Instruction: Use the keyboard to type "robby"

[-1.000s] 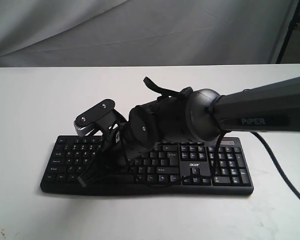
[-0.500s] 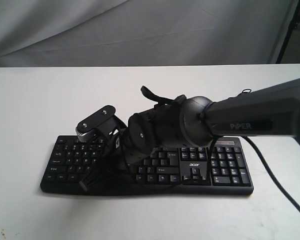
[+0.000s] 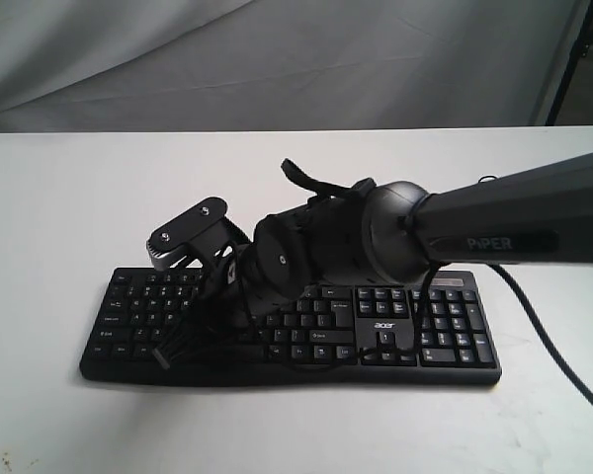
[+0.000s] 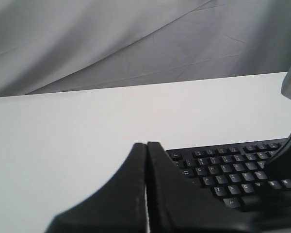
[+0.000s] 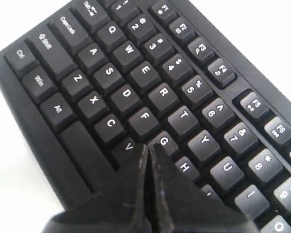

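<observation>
The black keyboard lies on the white table, "acer" logo facing the front. My right arm reaches across it from the right. My right gripper is shut and points down at the left half of the keys. In the right wrist view the keyboard fills the frame, and the right gripper has its tip at the V, G and B keys; whether it touches a key cannot be told. My left gripper is shut on nothing, off the keyboard's left end, and is out of the exterior view.
A white table carries the keyboard, with a grey cloth backdrop behind. A thin black cable trails over the table at the right. A dark stand leg shows at the top right.
The right arm dipped slightly toward the keys half a second ago and has risen back to about where it was. The keyboard has not moved.
</observation>
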